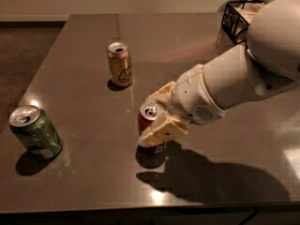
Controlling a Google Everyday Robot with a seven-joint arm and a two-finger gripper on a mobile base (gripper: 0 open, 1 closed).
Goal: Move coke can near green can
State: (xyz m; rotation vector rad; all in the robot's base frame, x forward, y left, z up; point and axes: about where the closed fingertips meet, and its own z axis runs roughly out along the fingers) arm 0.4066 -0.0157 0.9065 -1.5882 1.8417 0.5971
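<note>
The tool [150, 118] was at the middle of the counter [84, 182], a little nearer the front edge than the back one. Its two pale fingers [163, 128] were closing around the coke can [150, 111], one finger across the side facing the front edge and the other tucked behind the rim. The coke can stood upright with its base on the counter (only its silver top and strips of red side showed past the fingers). A dark shadow lay just in front of it.

The white arm [225, 86] reached in from the right edge, angled down toward the can.

The green can [35, 132] stood by the left edge, close to the front left corner. It was well apart from the coke can, with bare counter between them.

A gold can [120, 64] stood upright farther back, toward the back edge and left of the middle, apart from both others.

A black wire basket [234, 15] sat at the back right corner, partly hidden by the arm.
</note>
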